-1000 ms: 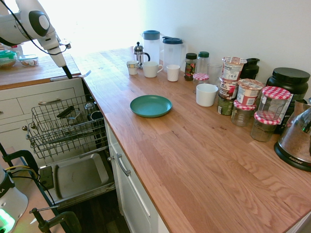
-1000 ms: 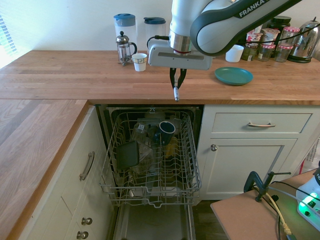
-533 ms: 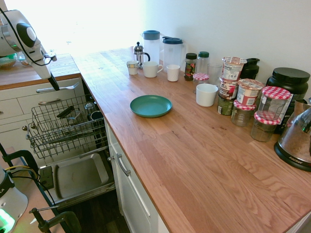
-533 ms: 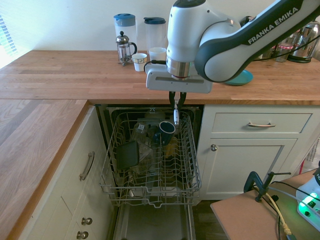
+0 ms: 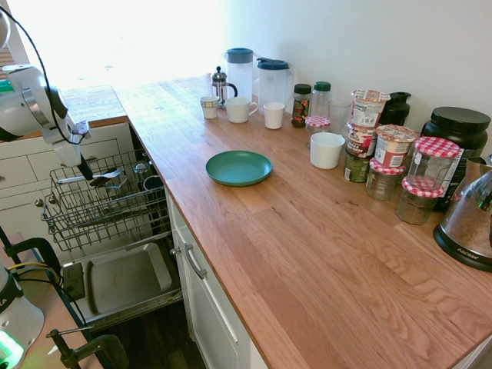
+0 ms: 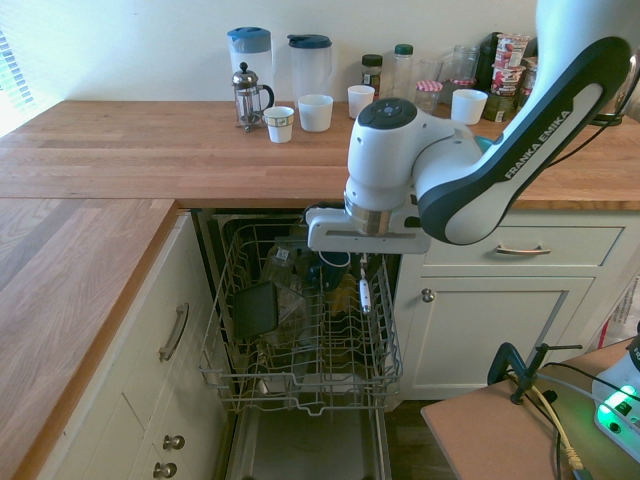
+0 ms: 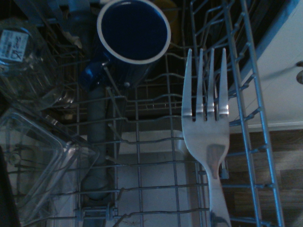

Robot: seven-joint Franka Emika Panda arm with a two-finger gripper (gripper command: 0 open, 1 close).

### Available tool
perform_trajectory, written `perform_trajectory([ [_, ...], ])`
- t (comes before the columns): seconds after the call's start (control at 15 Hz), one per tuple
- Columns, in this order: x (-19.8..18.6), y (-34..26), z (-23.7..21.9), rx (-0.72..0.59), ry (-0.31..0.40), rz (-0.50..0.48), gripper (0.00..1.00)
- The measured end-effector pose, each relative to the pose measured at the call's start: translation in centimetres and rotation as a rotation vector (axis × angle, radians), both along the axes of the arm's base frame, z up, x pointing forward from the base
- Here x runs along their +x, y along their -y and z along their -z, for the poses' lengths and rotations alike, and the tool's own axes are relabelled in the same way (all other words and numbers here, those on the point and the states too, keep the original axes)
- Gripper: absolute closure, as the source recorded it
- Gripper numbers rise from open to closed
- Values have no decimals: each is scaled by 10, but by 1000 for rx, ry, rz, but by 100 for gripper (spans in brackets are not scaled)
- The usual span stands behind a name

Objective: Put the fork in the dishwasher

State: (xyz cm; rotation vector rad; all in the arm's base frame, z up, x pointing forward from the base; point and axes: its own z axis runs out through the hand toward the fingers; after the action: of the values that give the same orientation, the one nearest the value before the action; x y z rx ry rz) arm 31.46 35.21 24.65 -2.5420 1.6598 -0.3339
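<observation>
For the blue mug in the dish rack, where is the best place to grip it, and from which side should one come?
I would grip the rim of the mug, coming from above, one finger inside and one outside. Its round mouth faces up, open and unblocked, while the handle sticks out sideways among the wires of the rack, where fingers may catch.

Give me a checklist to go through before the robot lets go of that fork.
1. Shiny silver metal fork held by the fingers: ok, they are shut on it.
2. Grey wire dish rack pulled out: ok.
3. Fork above the rack, not out past its side: ok.
4. Dark blue mug with a white rim out of the fork's way: ok, the tines are beside it.
5. Fork resting on the wires: cannot tell.
</observation>
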Motion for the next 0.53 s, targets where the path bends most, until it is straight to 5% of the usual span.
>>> perform_trajectory([
  [0.53, 34, -9, 77, 6, -84, -25, 100],
])
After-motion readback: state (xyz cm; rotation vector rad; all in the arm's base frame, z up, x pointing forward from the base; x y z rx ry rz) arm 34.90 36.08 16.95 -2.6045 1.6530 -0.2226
